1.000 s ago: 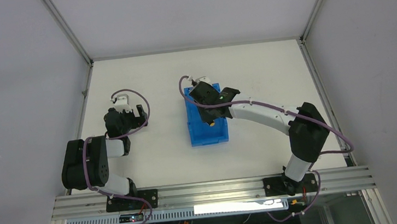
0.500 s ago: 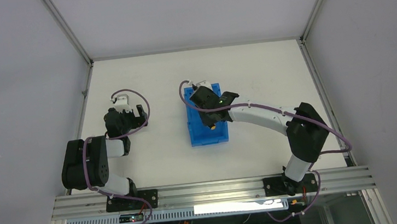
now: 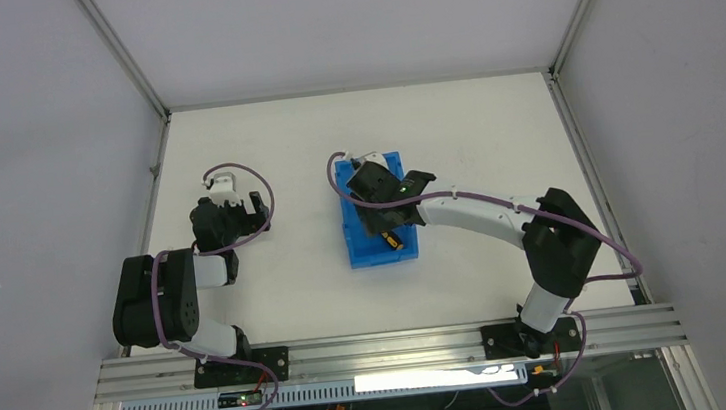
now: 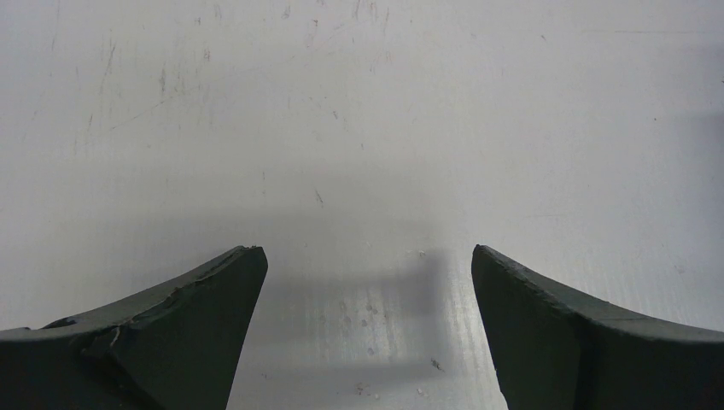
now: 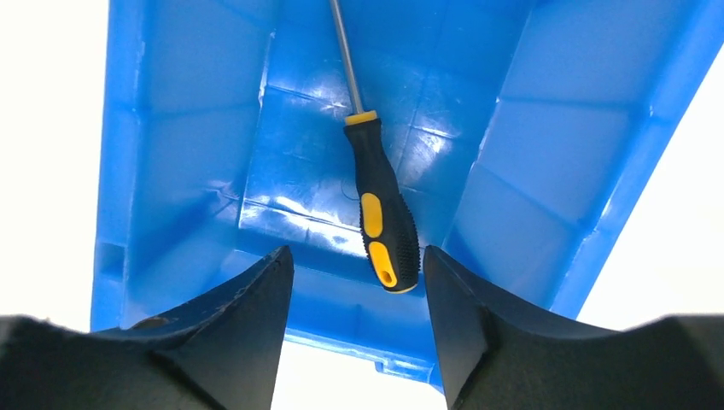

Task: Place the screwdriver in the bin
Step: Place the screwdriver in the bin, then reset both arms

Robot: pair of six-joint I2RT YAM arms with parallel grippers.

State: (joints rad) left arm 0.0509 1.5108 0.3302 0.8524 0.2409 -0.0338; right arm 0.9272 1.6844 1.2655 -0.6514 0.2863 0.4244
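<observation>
The bright blue bin [image 3: 381, 255] stands mid-table; it fills the right wrist view [image 5: 171, 171]. The screwdriver [image 5: 384, 218], with a black-and-yellow handle and thin metal shaft, lies on the bin floor, free of the fingers; its handle shows in the top view [image 3: 391, 239]. My right gripper [image 5: 358, 278] is open and empty above the bin's near end; in the top view it [image 3: 380, 213] hovers over the bin. My left gripper [image 4: 367, 273] is open and empty over bare table; in the top view it [image 3: 224, 190] is left of the bin.
The white table [image 3: 473, 134] is bordered by metal frame rails and grey walls. The arm bases sit on the aluminium rail [image 3: 383, 349] at the near edge.
The screwdriver has dropped out of the right gripper and now lies in the bin. The right gripper has opened and shifted slightly left. The left arm has not moved.
</observation>
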